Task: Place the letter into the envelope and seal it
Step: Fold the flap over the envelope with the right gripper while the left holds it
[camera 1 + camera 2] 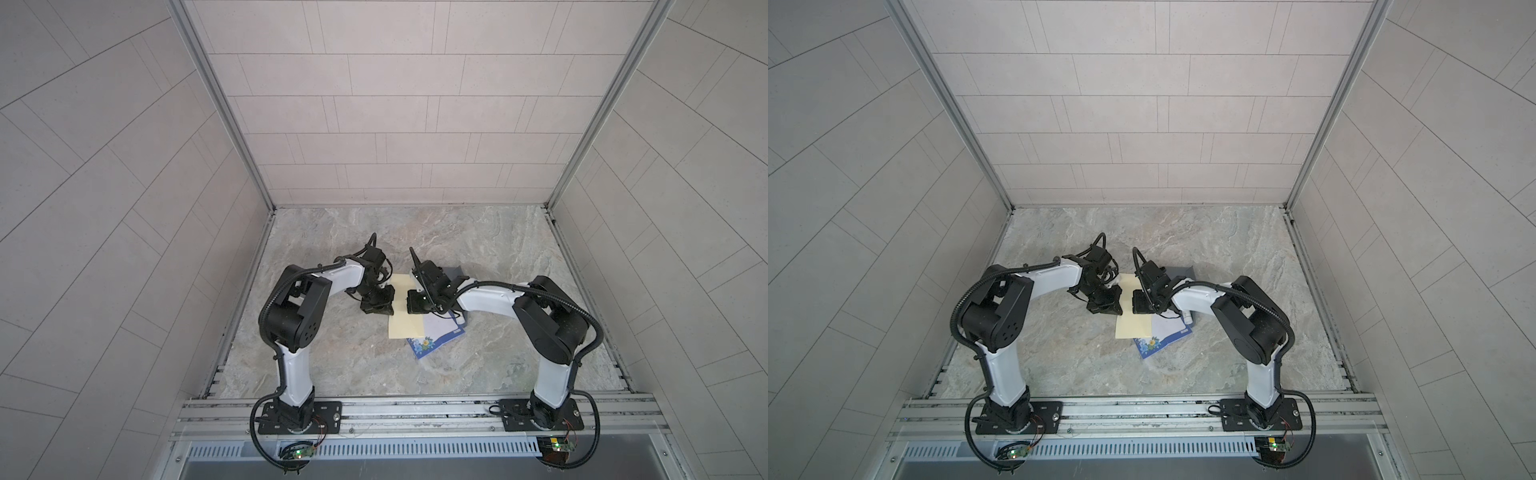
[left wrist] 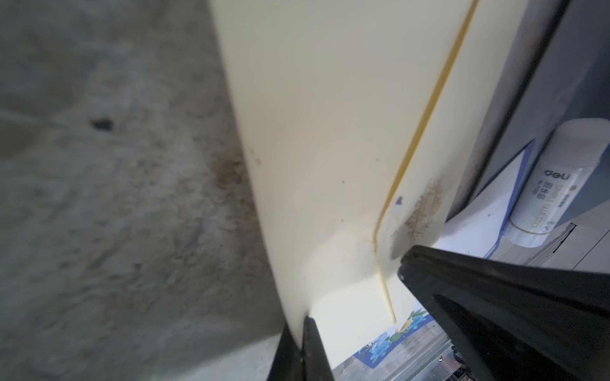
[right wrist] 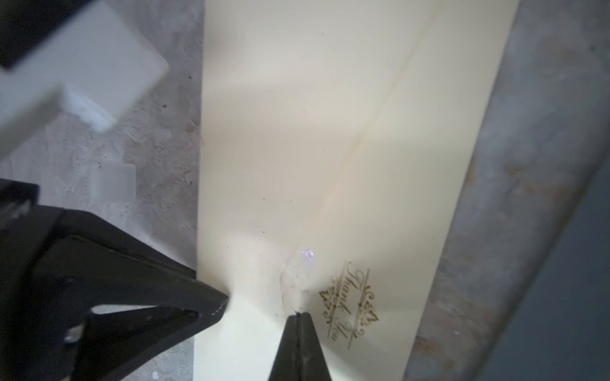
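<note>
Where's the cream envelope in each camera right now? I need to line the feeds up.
In a top view: envelope just right of centre, below mid-height.
In a top view: just left of centre, same height.
Left wrist: fills the middle band.
Right wrist: fills the middle band.
Landmark: floral letter at its corner; absent from the right wrist view.

Cream envelope [image 1: 409, 320] flat, flap seemingly folded down, blue-flowered letter [image 1: 441, 336] partly beneath
</note>
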